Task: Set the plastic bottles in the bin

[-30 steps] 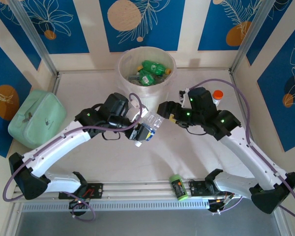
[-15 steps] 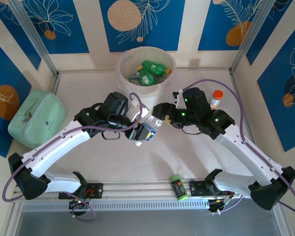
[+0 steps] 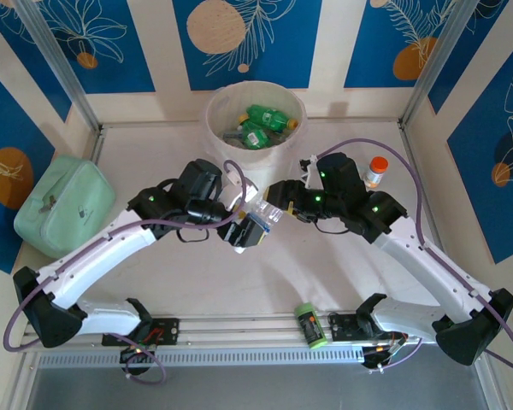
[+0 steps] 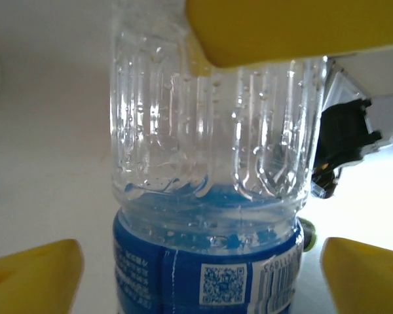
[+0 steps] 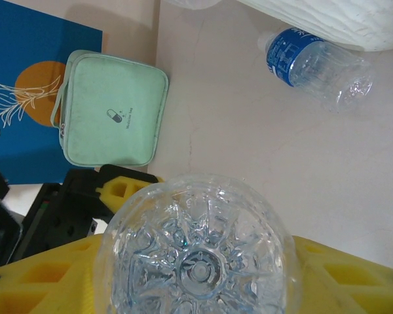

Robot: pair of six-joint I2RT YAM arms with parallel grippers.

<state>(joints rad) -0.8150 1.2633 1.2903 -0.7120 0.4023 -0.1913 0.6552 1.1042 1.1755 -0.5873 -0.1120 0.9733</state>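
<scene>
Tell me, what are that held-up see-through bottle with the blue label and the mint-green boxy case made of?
The clear ribbed bottle with a blue label looks like thin glossy plastic: moulded ribs, sharp glints. The mint-green boxy case is probably matte fabric or faux leather: soft rounded corners, no shine.

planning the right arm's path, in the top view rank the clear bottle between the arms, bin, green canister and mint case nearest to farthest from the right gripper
From the right gripper:
1. clear bottle, between its fingers, mid-table.
2. bin, beyond it toward the far wall.
3. canister, at the near edge by the arm bases.
4. case, far left against the wall.
</scene>
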